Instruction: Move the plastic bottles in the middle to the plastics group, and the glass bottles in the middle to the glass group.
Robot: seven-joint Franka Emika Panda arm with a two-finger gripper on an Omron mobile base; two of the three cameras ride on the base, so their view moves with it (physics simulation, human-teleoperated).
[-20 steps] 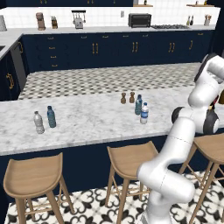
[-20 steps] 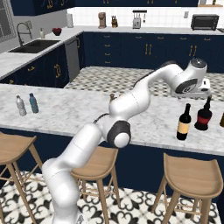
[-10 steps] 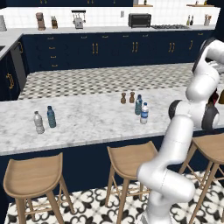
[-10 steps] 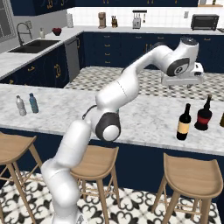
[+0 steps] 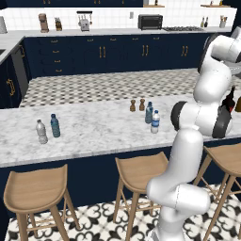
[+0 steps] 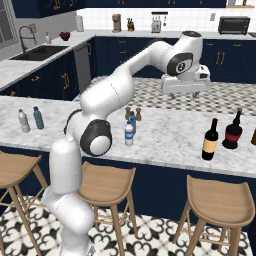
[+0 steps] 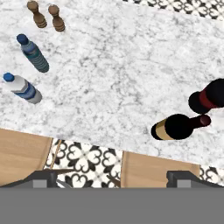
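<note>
hand point(image 6: 185, 91): high above the surface point(image 6: 165, 137), fingers wide apart, nothing between them.
wine bottle point(image 6: 210, 140): upright on the surface, just beside the red-label bottle point(image 6: 232, 131); by its place it looks already set with the glass group.
wine bottle from the hand: in the hand view the wine bottle point(image 7: 178, 127) lies at about 3 o'clock, near the front edge of the surface, the red-label bottle point(image 7: 211, 97) next to it.
clear bottle point(image 7: 22, 88): upright in the middle of the surface; in the hand view at about 10 o'clock, well apart from the hand.
teal bottle point(image 7: 33, 54): just beside the clear bottle, toward the two shakers point(image 7: 45, 16).
long axis: both small bottles stand upright, caps up.
plastics group point(image 5: 48, 129): far at the other end of the surface, well apart from the middle pair.
next move, my judgement: the hand must travel toward 10 o'clock and come down on the clear bottle, which is the nearer one.
</note>
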